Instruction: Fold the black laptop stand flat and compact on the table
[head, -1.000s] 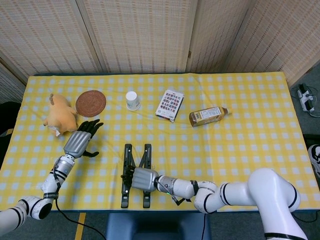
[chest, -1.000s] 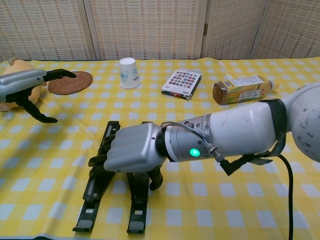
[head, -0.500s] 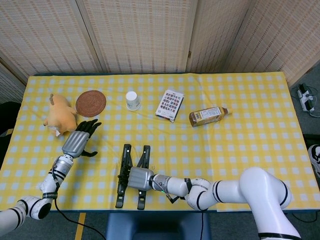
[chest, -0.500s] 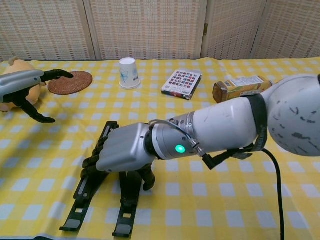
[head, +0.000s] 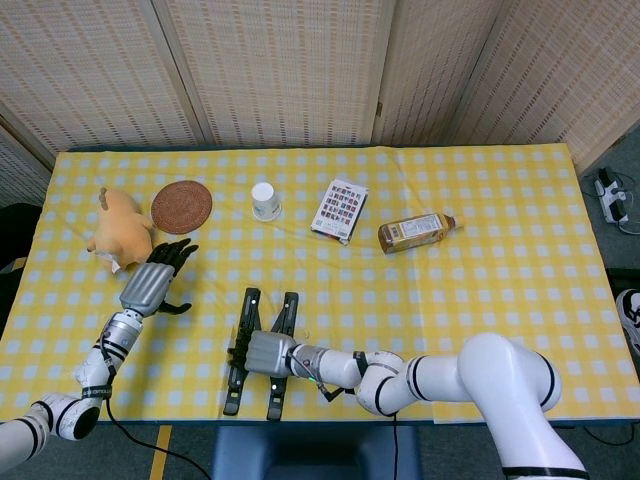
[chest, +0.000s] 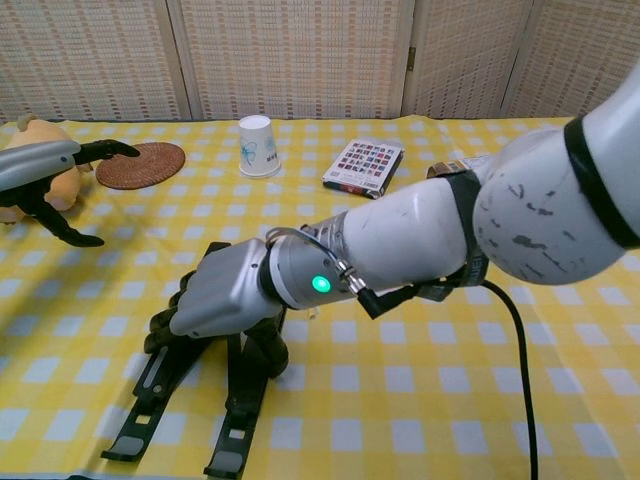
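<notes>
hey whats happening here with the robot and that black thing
The robot's right hand is clamped over the black laptop stand near the front edge of the yellow checked table; its two rails lie apart on the cloth. The left hand holds nothing, fingers apart, near the plush toy. Further back, untouched, sit a woven coaster, a paper cup, a card box and a bottle on its side.

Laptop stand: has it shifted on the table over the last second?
Yes. In the head view the laptop stand, gripped by the right hand, has slid toward the robot's left and the near table edge, further from the paper cup.
</notes>
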